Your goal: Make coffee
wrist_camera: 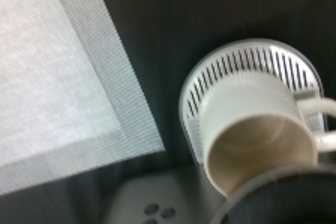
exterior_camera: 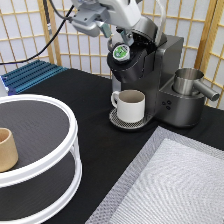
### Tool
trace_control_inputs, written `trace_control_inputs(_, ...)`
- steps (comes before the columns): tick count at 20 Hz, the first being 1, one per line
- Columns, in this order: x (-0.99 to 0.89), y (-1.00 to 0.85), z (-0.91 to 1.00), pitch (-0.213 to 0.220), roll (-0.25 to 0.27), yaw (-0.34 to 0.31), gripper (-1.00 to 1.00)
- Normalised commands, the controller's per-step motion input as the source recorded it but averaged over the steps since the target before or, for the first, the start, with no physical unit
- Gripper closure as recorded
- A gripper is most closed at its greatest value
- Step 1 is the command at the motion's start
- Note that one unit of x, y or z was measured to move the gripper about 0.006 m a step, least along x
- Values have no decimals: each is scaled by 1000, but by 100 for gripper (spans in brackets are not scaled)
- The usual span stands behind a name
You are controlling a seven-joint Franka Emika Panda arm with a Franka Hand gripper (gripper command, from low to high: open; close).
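The coffee pod (exterior_camera: 121,52), with its round green-and-white foil top, sits in the open holder at the head of the dark grey coffee machine (exterior_camera: 170,85). My gripper (exterior_camera: 119,35) hangs just above the mug, open and holding nothing. The machine's lid (exterior_camera: 149,29) is raised behind it. A cream-white mug (exterior_camera: 131,105) with a handle stands on the round drip tray (exterior_camera: 116,120) under the head. The wrist view looks down on the same mug (wrist_camera: 255,130) and the slotted drip tray (wrist_camera: 247,62).
A white two-tier turntable (exterior_camera: 55,165) stands at the exterior view's left with a tan handleless cup (exterior_camera: 7,149) on its upper tier. A grey woven mat (exterior_camera: 175,185) lies at the bottom right, also in the wrist view (wrist_camera: 60,85). A steel pitcher (exterior_camera: 189,81) sits on the machine's right side.
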Motion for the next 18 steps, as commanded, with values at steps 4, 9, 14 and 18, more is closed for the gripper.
trace_control_inputs(4, -320, 448, 887, -27, -17, -61, -100)
trace_control_inputs(9, 160, 962, 995, 38, -120, -14, -100)
trace_control_inputs(14, 414, 822, 717, 174, -196, 0, -100)
trace_control_inputs(18, 533, 529, 175, 231, -285, 3, -100)
